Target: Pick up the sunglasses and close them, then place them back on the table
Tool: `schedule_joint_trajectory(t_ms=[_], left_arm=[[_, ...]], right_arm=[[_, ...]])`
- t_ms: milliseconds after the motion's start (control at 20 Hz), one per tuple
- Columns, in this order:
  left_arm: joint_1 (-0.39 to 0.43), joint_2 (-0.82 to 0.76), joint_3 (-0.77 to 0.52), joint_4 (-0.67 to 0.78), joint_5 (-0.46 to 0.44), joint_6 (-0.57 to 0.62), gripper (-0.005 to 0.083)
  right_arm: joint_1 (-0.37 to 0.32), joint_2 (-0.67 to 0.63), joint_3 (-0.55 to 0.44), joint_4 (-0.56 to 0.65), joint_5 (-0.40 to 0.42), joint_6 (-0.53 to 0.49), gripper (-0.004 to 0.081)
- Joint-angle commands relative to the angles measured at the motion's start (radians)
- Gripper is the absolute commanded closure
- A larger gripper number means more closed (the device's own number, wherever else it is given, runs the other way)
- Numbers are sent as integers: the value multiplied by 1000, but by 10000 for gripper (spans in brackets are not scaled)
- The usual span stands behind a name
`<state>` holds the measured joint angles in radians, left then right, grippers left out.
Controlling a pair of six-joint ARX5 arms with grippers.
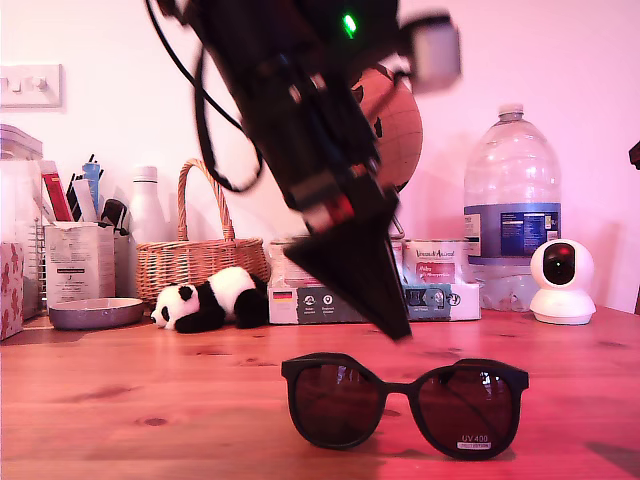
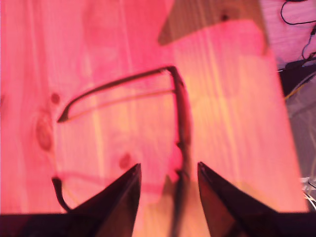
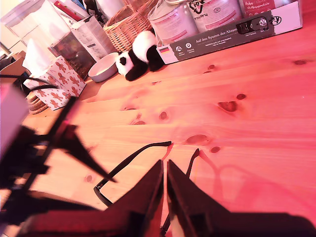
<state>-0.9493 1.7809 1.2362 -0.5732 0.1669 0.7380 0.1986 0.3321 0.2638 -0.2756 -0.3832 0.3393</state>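
Note:
The sunglasses [image 1: 405, 400] stand on the table [image 1: 150, 400] with their dark lenses facing the exterior view and both temples spread open behind them; a white UV 400 sticker sits on one lens. My first gripper [image 1: 396, 328] comes down from the exterior view's upper left, blurred, its tip just above the frame's top edge. In the first wrist view this gripper [image 2: 168, 169] is open, the sunglasses' front [image 2: 183, 118] running between its fingers, not touching. My second gripper [image 3: 164, 163] is shut on nothing and points toward the sunglasses' temple [image 3: 133, 159]. It does not show in the exterior view.
Along the back stand a panda toy [image 1: 210, 300], a wicker basket [image 1: 195, 262], a box of tins [image 1: 360, 300], a large water bottle [image 1: 512, 200], a white camera [image 1: 561, 282] and a bowl [image 1: 95, 313]. Beyond the table edge [image 2: 284, 123], cables lie on the floor.

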Motion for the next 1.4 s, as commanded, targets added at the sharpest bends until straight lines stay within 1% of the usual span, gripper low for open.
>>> schedule_joint_trajectory(t_ms=[0,200,450,500,650,750,850,900,1000,1150,1250,1300,1350], left_arm=[[-8,49,-3,0,12,15,451],[-9,109,-3,8,10,23,451],[-11,137,-3,27,9,22,453],[-11,139,-3,26,9,22,478],[-14,142,-3,16,9,22,635],[-15,142,-3,19,12,22,714],[-20,142,-3,19,12,22,775],[-22,142,-3,19,12,22,790],[-31,141,-3,13,10,22,790],[-39,131,-3,-12,-8,20,793],[-42,108,-3,-37,-41,-23,793],[-42,92,-3,-45,-55,-26,793],[-42,74,-3,-56,-61,-83,793]], right_arm=[[4,5,-19,1,0,-7,782],[4,5,-19,0,0,-6,782],[4,5,-19,0,0,-6,782],[4,5,-19,0,0,-6,782],[4,5,-19,0,0,-6,782],[4,5,-19,0,0,-6,782],[4,5,-19,0,0,-6,782],[4,5,-19,0,0,-6,782],[4,5,-19,-5,-1,5,782],[4,6,-19,-37,-16,53,782],[4,6,-19,-43,-53,66,782],[4,9,-19,-42,-60,78,782],[4,12,-19,-43,-64,86,782]])
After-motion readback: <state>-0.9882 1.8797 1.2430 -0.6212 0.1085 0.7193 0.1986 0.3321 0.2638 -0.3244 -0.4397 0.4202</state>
